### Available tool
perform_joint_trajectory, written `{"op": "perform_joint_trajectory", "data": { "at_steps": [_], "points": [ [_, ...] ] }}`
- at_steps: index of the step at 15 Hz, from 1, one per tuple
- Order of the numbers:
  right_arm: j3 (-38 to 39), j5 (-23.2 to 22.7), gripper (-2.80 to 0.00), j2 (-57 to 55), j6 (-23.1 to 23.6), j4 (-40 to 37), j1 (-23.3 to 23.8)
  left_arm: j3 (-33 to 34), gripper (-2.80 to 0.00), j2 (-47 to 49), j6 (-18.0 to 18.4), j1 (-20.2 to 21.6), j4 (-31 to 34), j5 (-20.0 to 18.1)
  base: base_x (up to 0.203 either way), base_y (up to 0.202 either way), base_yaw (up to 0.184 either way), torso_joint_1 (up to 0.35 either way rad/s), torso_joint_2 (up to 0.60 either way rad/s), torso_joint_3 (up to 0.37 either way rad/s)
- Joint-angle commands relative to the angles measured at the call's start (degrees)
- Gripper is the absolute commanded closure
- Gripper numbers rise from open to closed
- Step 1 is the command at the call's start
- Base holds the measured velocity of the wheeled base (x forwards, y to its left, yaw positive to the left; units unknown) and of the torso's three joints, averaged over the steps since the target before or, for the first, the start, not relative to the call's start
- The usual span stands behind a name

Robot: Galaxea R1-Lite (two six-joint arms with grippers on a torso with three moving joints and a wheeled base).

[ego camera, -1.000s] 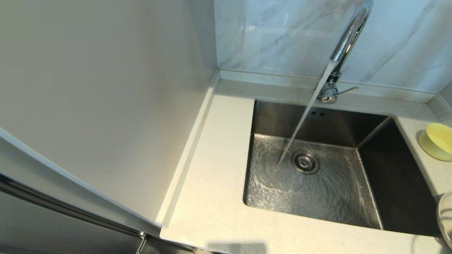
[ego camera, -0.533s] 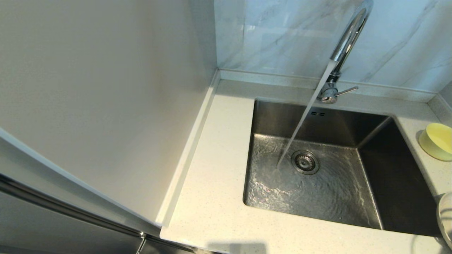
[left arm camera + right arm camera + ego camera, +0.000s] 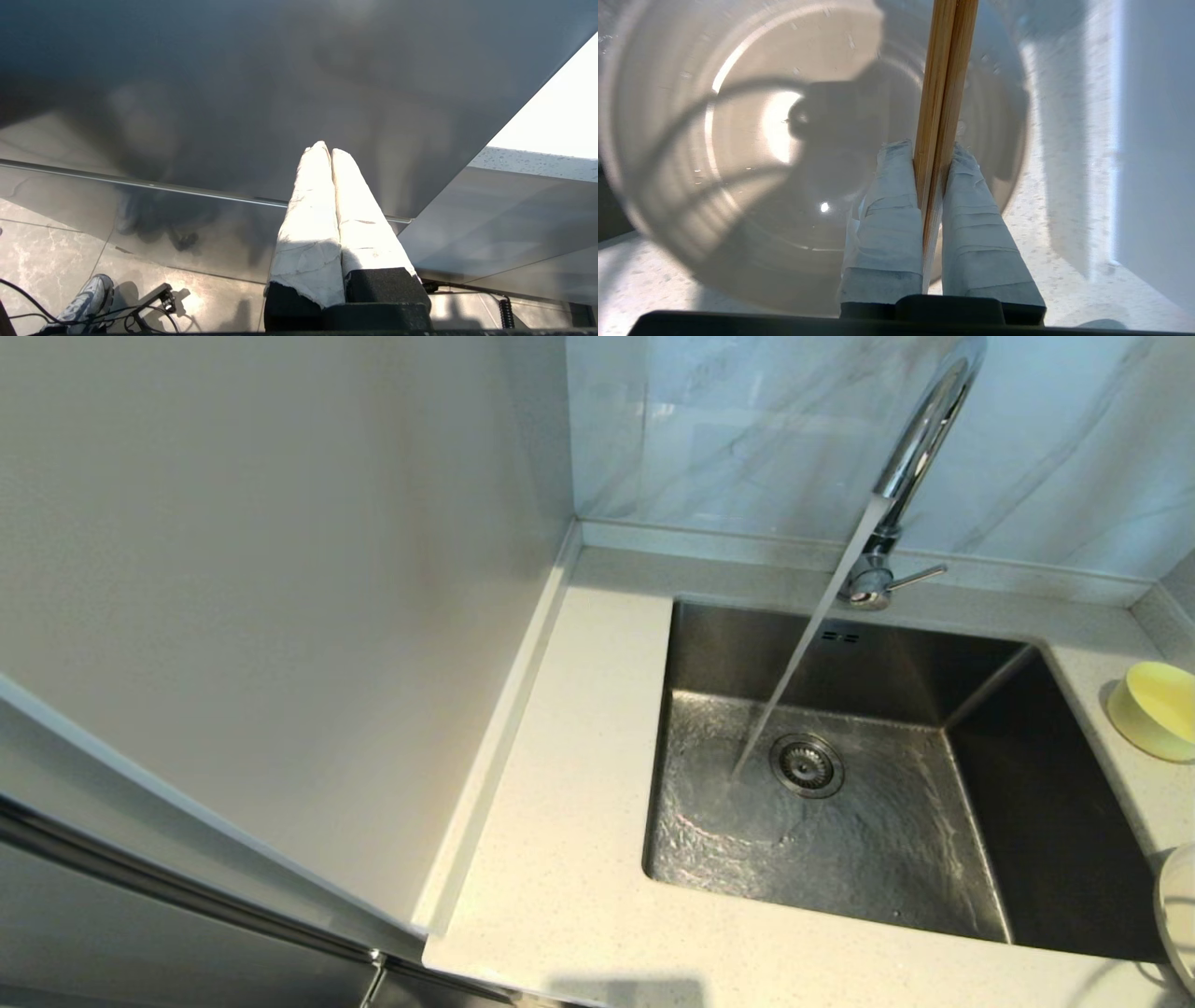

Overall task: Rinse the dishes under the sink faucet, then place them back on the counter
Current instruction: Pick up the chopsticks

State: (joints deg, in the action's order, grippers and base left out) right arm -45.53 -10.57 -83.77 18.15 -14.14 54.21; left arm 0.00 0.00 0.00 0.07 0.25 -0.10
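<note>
The chrome gooseneck faucet (image 3: pixel 920 429) runs a stream of water (image 3: pixel 803 653) into the steel basin (image 3: pixel 840 803). A pale-yellow bowl (image 3: pixel 1156 709) sits on the speckled counter (image 3: pixel 569 821) at the right. Only a sliver of the off-white plate (image 3: pixel 1178 905) shows at the right edge. In the right wrist view my right gripper (image 3: pixel 933 154) is shut on the pair of brown chopsticks (image 3: pixel 945 79) just above the plate (image 3: pixel 738 140). My left gripper (image 3: pixel 325 150) is shut on nothing, parked low beside a cabinet front, out of the head view.
A tall pale panel (image 3: pixel 261 597) walls off the counter's left side. Marble backsplash (image 3: pixel 747 429) rises behind the raised back edge. The drain (image 3: pixel 806 765) lies mid-basin. Floor tiles and cables (image 3: pixel 93 308) show under the left arm.
The plate's sliver at the right edge has shifted slightly. Water keeps rippling in the basin; the bowl and faucet stay put.
</note>
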Motion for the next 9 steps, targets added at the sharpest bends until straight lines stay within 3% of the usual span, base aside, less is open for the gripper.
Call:
{"op": "perform_joint_trajectory", "data": {
  "at_steps": [1, 3, 5, 7, 9],
  "points": [
    [-0.2, -0.2, 0.0, 5.1, 0.2, 0.0, -0.4, 0.0, 0.0, 0.0, 0.0, 0.0, 0.0, 0.0, 0.0, 0.0, 0.0, 0.0, 0.0, 0.0],
    [-2.9, -0.1, 0.0, 7.6, 0.2, 0.1, -4.0, 0.0, 0.0, 0.0, 0.0, 0.0, 0.0, -0.1, 0.0, 0.0, 0.0, 0.0, 0.0, 0.0],
    [-6.3, 1.1, 0.0, 8.7, 0.3, 0.3, -10.7, 0.0, 0.0, 0.0, 0.0, 0.0, 0.0, 0.0, 0.0, 0.0, 0.0, 0.0, 0.0, 0.0],
    [-9.0, 5.9, 0.0, 9.1, -0.3, 1.0, -20.6, 0.0, 0.0, 0.0, 0.0, 0.0, 0.0, 0.0, 0.0, 0.0, 0.0, 0.0, 0.0, 0.0],
    [-10.1, 13.5, 0.0, 8.9, -2.4, 4.4, -34.0, 0.0, 0.0, 0.0, 0.0, 0.0, 0.0, -0.1, 0.0, 0.0, 0.0, 0.0, 0.0, 0.0]
  ]
}}
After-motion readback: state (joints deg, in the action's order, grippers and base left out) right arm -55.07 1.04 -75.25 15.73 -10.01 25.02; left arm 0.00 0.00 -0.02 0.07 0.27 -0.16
